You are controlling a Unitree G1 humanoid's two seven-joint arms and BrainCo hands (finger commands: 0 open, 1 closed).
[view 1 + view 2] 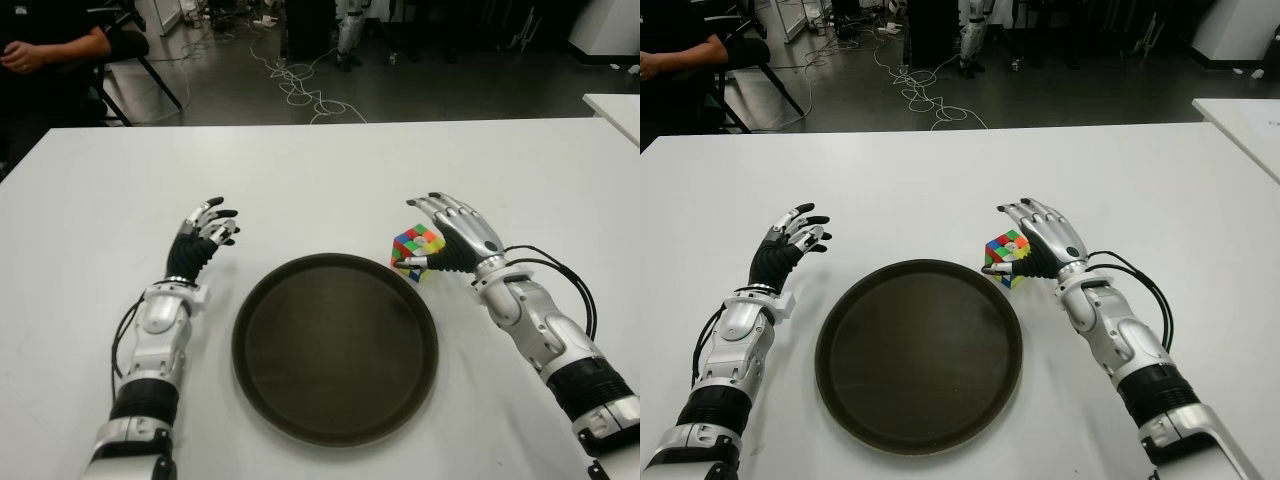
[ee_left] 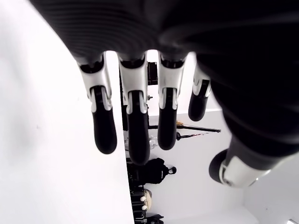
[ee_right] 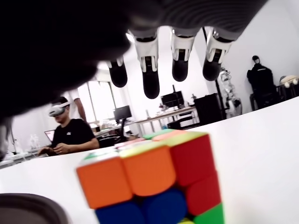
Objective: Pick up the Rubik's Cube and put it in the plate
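Nearest the robot, a round dark-brown plate (image 1: 335, 350) with a raised rim lies on the white table (image 1: 330, 170), with nothing in it. At about one o'clock from the plate's middle, just outside the rim, stands the multicoloured Rubik's Cube (image 1: 417, 250), tilted on the table and close against the plate's edge. The right hand (image 1: 455, 235) arches over the cube from the three o'clock side; in the right wrist view its fingers (image 3: 150, 70) hang spread above the cube's top face, clear of it, and whether the thumb touches the cube cannot be told. At about ten o'clock from the plate, the left hand (image 1: 205, 235) hovers apart from the rim, its dark-tipped fingers (image 2: 103, 126) loosely extended and holding nothing. Farther off, past the table's far edge, light cables (image 1: 300, 85) trail across a dark floor, and a seated person in black (image 1: 40, 55) shows at eleven o'clock.
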